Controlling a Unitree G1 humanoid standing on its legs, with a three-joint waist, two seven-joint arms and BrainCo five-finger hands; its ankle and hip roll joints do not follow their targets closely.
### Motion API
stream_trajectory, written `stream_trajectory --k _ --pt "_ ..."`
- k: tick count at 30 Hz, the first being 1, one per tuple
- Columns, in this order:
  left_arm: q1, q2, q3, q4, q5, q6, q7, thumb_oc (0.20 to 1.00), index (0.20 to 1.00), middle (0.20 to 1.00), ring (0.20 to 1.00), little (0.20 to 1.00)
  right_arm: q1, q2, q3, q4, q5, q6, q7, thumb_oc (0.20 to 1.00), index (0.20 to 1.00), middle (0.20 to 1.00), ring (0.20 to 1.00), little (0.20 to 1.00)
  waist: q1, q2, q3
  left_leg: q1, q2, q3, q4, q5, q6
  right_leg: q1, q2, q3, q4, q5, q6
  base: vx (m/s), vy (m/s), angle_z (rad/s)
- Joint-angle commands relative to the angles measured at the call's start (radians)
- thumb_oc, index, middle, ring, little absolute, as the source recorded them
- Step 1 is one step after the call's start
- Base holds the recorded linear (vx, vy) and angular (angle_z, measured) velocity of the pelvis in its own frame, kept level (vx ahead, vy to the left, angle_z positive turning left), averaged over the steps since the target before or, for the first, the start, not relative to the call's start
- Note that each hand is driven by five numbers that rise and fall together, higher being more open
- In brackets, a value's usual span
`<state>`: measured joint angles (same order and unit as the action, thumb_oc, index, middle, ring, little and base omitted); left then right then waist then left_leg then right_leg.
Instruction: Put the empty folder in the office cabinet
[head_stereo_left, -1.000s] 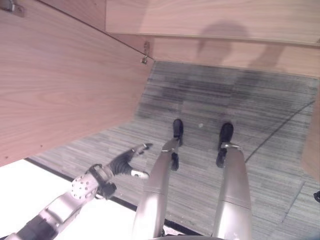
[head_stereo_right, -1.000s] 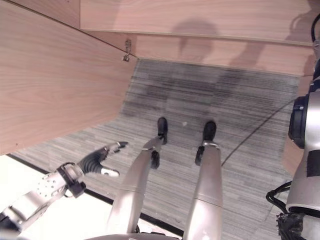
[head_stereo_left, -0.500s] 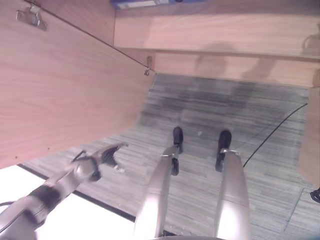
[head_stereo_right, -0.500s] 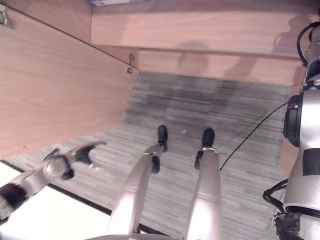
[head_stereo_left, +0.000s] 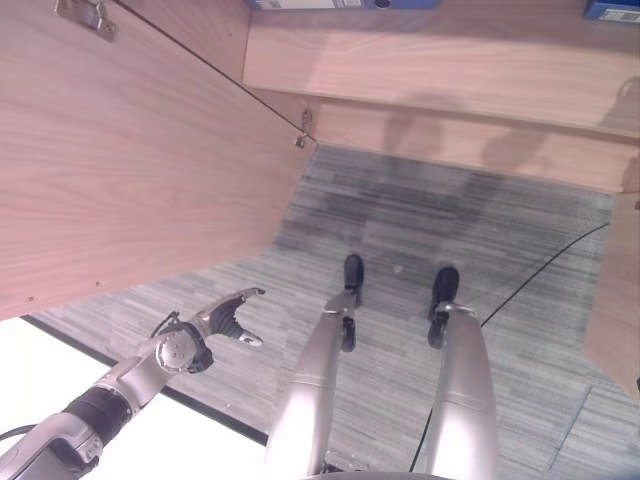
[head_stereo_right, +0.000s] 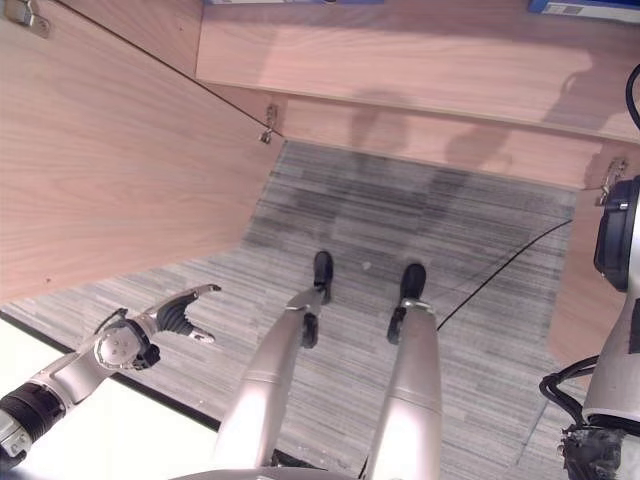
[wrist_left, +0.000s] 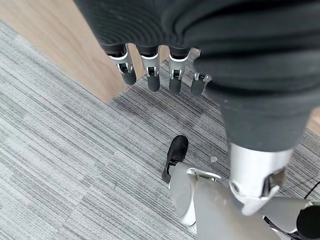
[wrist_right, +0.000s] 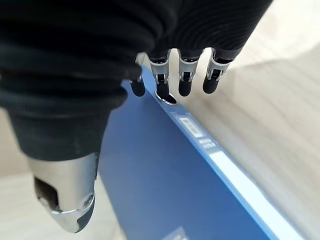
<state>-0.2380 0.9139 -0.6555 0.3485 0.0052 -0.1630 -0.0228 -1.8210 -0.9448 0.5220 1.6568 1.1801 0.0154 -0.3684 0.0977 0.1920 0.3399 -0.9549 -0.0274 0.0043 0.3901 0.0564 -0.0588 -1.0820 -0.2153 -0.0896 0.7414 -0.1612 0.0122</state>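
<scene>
The blue folder (wrist_right: 165, 175) sits right under the right hand (wrist_right: 75, 65) in that wrist's view, lying on a pale wooden cabinet shelf (wrist_right: 260, 115). The fingers (wrist_right: 186, 75) hang straight down over the folder's spine end near its round finger hole, thumb off to one side, and nothing is curled round the folder. Can't really tell if the tips actually touch it or just hover above. The folder's near end is cut off by the frame. From the head camera only slivers of blue show along the very top edge, one strip of folder (head_stereo_left: 340, 4) and another blue bit at the corner (head_stereo_left: 612, 9), too cropped to make out much. The left hand (head_stereo_left: 225, 315) hangs low over the grey carpet floor (head_stereo_left: 450, 220), fingers spread loose and holding nothing, just beside the open wooden cabinet door (head_stereo_left: 130, 160) that takes up the left side, with a metal hinge (head_stereo_left: 304, 128) at its far edge.
</scene>
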Motion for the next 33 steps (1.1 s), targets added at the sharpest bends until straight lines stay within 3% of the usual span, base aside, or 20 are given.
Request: stream_trajectory --k 1,5,6,8,10,11,12,24,33 --pt "0.028 0.045 0.042 -0.008 -0.035 -0.018 -0.025 1.0 1.0 1.0 1.0 1.0 -0.098 -0.107 0.145 -0.107 -0.078 -0.045 0.064 1.0 1.0 1.0 1.0 1.0 0.027 0.012 0.026 0.107 0.1 -0.031 0.062 -0.203 -0.09 0.07 -0.013 0.026 -0.062 -0.033 0.118 -0.09 0.011 0.02" --pt "0.051 0.059 0.047 -0.04 -0.045 -0.024 -0.05 1.0 1.0 1.0 1.0 1.0 -0.141 -0.122 0.208 -0.116 -0.104 -0.038 0.095 1.0 1.0 1.0 1.0 1.0 0.032 0.01 0.025 0.122 0.1 -0.035 0.045 -0.196 -0.091 0.09 -0.014 0.023 -0.075 -0.029 0.119 0.02 -0.002 0.0" --pt "0.054 0.059 0.048 -0.043 -0.046 -0.024 -0.052 1.0 1.0 1.0 1.0 1.0 -0.144 -0.123 0.211 -0.116 -0.106 -0.038 0.096 1.0 1.0 1.0 1.0 1.0 0.034 0.008 0.018 0.132 0.1 -0.042 0.045 -0.218 -0.094 0.099 -0.011 0.03 -0.072 -0.056 0.125 0.08 -0.006 0.0" --pt "0.065 0.055 0.05 -0.052 -0.051 -0.026 -0.057 1.0 1.0 1.0 1.0 1.0 -0.145 -0.124 0.216 -0.121 -0.102 -0.041 0.106 1.0 1.0 1.0 1.0 1.0 0.035 0.006 0.026 0.133 0.099 -0.037 0.029 -0.188 -0.092 0.1 -0.013 0.018 -0.091 -0.023 0.118 -0.05 0.005 0.01" --pt "0.065 0.055 0.054 -0.055 -0.054 -0.027 -0.057 1.0 1.0 1.0 1.0 1.0 -0.14 -0.124 0.212 -0.12 -0.099 -0.042 0.107 1.0 1.0 1.0 1.0 1.0 0.034 0.006 0.027 0.136 0.1 -0.039 0.026 -0.187 -0.092 0.103 -0.012 0.018 -0.095 -0.022 0.118 0.0 0.004 -0.01" --pt "0.067 0.057 0.057 -0.058 -0.056 -0.027 -0.058 1.0 1.0 1.0 1.0 1.0 -0.134 -0.125 0.208 -0.121 -0.094 -0.043 0.11 1.0 1.0 1.0 1.0 1.0 0.034 0.006 0.02 0.147 0.1 -0.044 0.026 -0.211 -0.094 0.113 -0.009 0.026 -0.091 -0.05 0.124 0.0 0.0 0.0" --pt "0.072 0.056 0.06 -0.062 -0.059 -0.027 -0.057 1.0 1.0 1.0 1.0 1.0 -0.126 -0.125 0.204 -0.121 -0.091 -0.042 0.114 1.0 1.0 1.0 1.0 1.0 0.034 0.006 0.028 0.141 0.1 -0.039 0.022 -0.187 -0.093 0.11 -0.013 0.018 -0.101 -0.022 0.119 0.0 0.0 0.0" --pt "0.031 0.05 0.106 -0.072 -0.096 -0.027 -0.033 1.0 1.0 1.0 1.0 1.0 0.153 -0.072 -0.029 -0.109 -0.069 -0.039 0.139 1.0 1.0 1.0 1.0 1.0 0.014 -0.029 0.061 0.205 0.105 -0.043 -0.004 -0.183 -0.089 0.195 0.005 0.004 -0.16 -0.005 0.117 -0.02 -0.002 -0.02" --pt "0.035 0.109 0.15 -0.12 -0.141 -0.025 -0.026 1.0 1.0 1.0 1.0 1.0 0.227 -0.063 -0.09 -0.08 -0.045 -0.024 0.14 1.0 1.0 1.0 1.0 1.0 0.024 -0.001 0.073 0.178 0.103 -0.041 0.012 -0.179 -0.08 0.175 0.005 0.011 -0.154 0.004 0.116 -0.01 0.004 0.0"
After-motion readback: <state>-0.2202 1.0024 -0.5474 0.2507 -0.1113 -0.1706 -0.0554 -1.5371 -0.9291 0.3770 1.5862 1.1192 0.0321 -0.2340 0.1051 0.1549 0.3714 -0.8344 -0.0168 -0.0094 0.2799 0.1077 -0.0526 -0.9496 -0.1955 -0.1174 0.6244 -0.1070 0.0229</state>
